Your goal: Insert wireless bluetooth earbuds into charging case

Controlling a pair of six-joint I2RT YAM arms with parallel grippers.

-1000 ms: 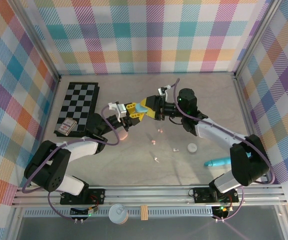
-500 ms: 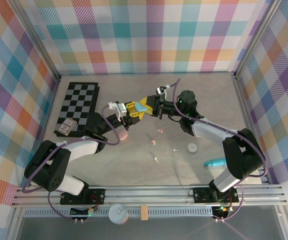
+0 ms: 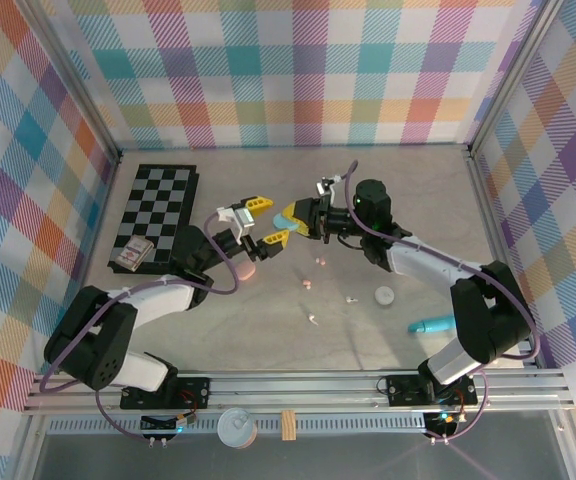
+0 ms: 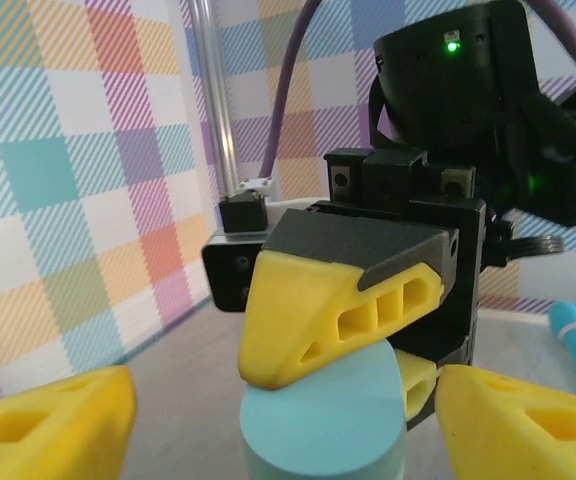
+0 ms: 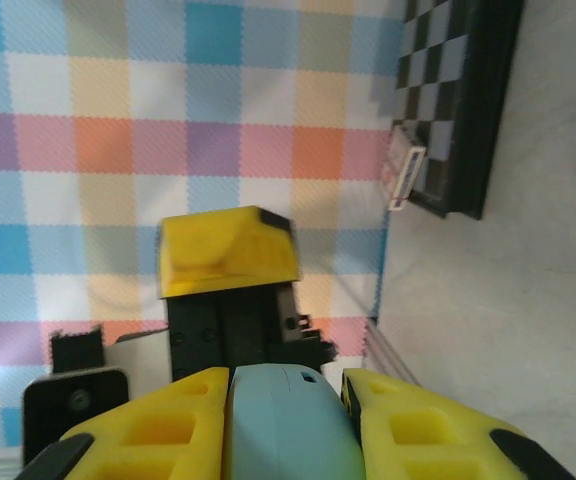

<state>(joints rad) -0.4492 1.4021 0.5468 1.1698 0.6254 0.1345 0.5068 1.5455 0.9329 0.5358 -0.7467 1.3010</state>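
A light-blue charging case hangs above the table's middle, with my right gripper shut on it. My left gripper is open, one finger on either side of the case's tip and neither touching it. In the left wrist view the case shows under the right gripper's yellow finger. In the right wrist view the case sits squeezed between my yellow fingers. Several tiny earbuds lie loose on the table: a pink one, another pink one and a white one.
A pink case lies below the left gripper and a white case to the right. A turquoise tube lies near the right arm. A chessboard with a small box is at the left.
The right gripper shut on the light-blue case while the left still held it. The left gripper has now opened and let go. The case stays in the same place.
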